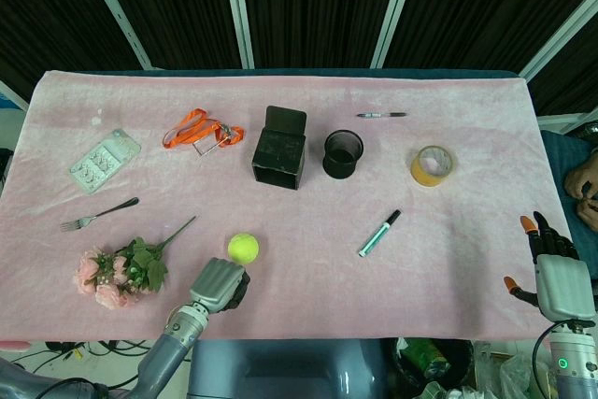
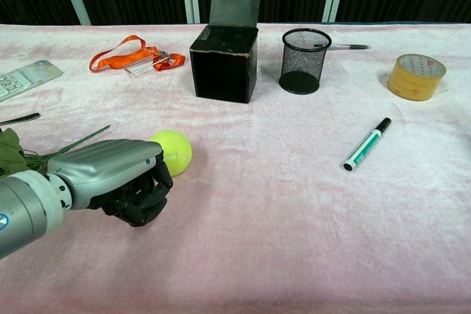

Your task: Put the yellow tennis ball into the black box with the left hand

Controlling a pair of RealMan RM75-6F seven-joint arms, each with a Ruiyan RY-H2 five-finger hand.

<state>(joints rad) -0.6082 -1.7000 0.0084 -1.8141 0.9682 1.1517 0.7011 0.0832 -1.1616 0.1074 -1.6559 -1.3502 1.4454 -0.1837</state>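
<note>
The yellow tennis ball (image 1: 243, 248) (image 2: 172, 151) lies on the pink cloth near the front. My left hand (image 1: 218, 284) (image 2: 124, 179) sits just in front of it and to its left, palm down, fingers curled under with nothing in them. Its knuckles are close beside the ball; I cannot tell whether they touch. The black box (image 1: 279, 148) (image 2: 225, 62) stands open-topped at mid-table, lid flap raised at the back. My right hand (image 1: 559, 273) hangs at the table's front right corner, fingers spread and empty.
A black mesh pen cup (image 1: 343, 153) stands right of the box. A green marker (image 1: 378, 234), tape roll (image 1: 432, 165), pen (image 1: 381, 115), orange lanyard (image 1: 199, 130), fork (image 1: 98, 214), plastic pack (image 1: 104, 161) and pink flower bunch (image 1: 120, 271) lie around the cloth.
</note>
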